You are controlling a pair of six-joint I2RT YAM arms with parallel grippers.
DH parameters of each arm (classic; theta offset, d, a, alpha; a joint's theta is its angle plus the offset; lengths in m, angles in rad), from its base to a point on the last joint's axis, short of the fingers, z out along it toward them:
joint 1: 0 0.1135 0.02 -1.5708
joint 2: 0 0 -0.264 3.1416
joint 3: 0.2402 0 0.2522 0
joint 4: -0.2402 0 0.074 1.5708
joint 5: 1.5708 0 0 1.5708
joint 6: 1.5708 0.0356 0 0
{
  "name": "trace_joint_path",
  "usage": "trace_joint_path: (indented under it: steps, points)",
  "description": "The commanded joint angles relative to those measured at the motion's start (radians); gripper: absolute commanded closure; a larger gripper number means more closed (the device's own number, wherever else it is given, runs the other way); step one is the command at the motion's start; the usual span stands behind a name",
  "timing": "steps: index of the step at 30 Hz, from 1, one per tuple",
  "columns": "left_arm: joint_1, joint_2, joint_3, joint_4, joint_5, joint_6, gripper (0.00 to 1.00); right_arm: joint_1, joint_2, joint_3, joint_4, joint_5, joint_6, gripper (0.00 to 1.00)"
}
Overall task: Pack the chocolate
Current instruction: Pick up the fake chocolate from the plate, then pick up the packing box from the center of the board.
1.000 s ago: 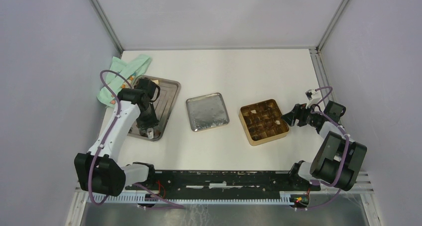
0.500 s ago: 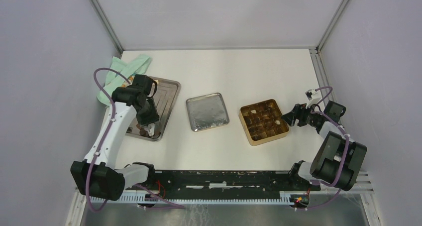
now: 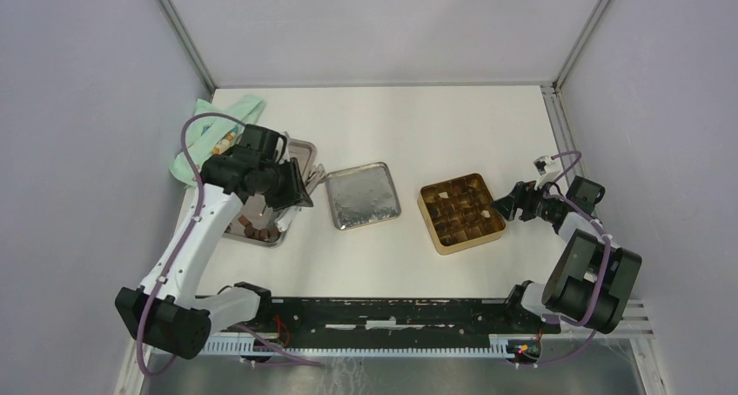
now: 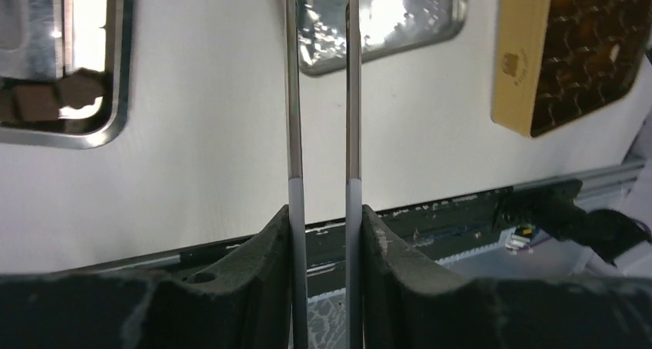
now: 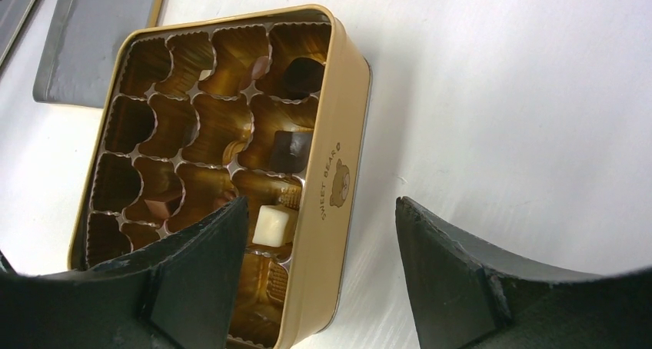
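The long metal tweezers (image 4: 353,95) are gripped between the fingers of the left hand (image 4: 324,226), which is held above the white surface (image 3: 392,125) beside the steel tray (image 4: 119,72). Brown chocolate (image 4: 58,99) is seen lying in that tray, and a few more pieces, one cream-white, are seated in compartments of the gold tin (image 5: 330,134). The right hand (image 5: 319,211) is held open at the tin's right edge.
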Motion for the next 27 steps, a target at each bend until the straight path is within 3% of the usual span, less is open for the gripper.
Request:
trace_joint_path:
  steps: [1,8,11,19,27]
  points:
    - [-0.136,-0.001,0.054,0.158,0.117,-0.046,0.98,-0.010,-0.016,0.017,0.019,-0.062,-0.017,0.24]
    - [-0.402,0.064,0.060,0.372,0.170,-0.095,0.98,-0.021,-0.022,0.015,0.016,-0.094,-0.027,0.24]
    - [-0.463,0.097,0.050,0.449,0.196,-0.097,0.98,-0.021,-0.035,0.023,-0.001,-0.061,-0.041,0.24]
    - [-0.561,0.193,0.071,0.528,0.214,-0.071,0.98,0.034,-0.012,0.140,-0.134,0.042,-0.131,0.25]
    - [-0.601,0.235,0.071,0.571,0.218,-0.048,0.98,0.217,0.026,0.277,-0.245,0.287,-0.152,0.28]
